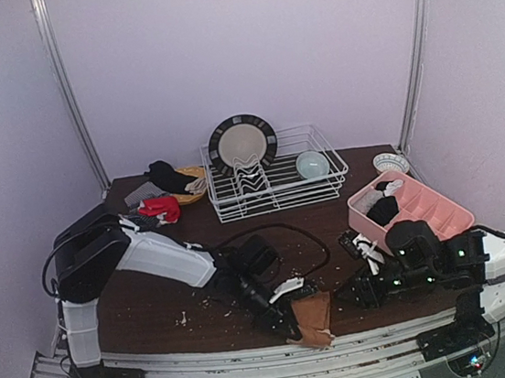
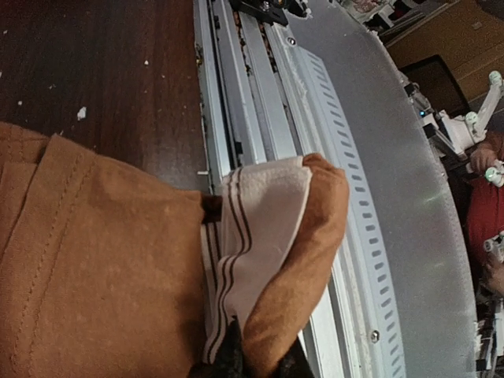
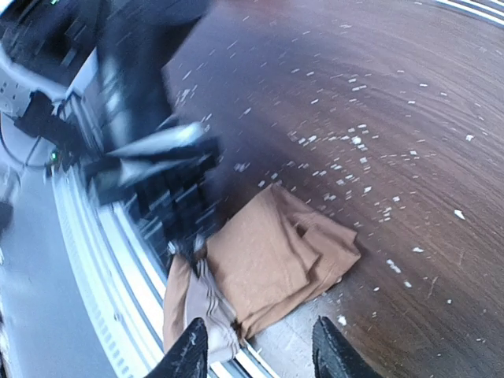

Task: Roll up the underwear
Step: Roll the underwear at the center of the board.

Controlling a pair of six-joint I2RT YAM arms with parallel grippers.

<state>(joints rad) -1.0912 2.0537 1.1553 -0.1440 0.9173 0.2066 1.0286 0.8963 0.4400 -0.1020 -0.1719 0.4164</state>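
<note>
Presently, item one: brown cotton underwear with pale striped lining (image 1: 313, 322) — folded, at the near edge of the dark table (image 1: 155, 293), long axis 12-to-6, lower end over the metal rail (image 1: 257, 377). Left gripper (image 2: 236, 358) is clamped on its lined end, from 10 o'clock. Right gripper (image 3: 260, 346) — fingers apart, empty; the garment lies just ahead at its 12. Containers: pink compartmented plastic tray (image 1: 440, 212) holds a black cloth bundle (image 1: 382, 211); white wire rack (image 1: 326, 189) holds a dark-rimmed plate (image 1: 242, 142) and a pale bowl (image 1: 312, 163).
</note>
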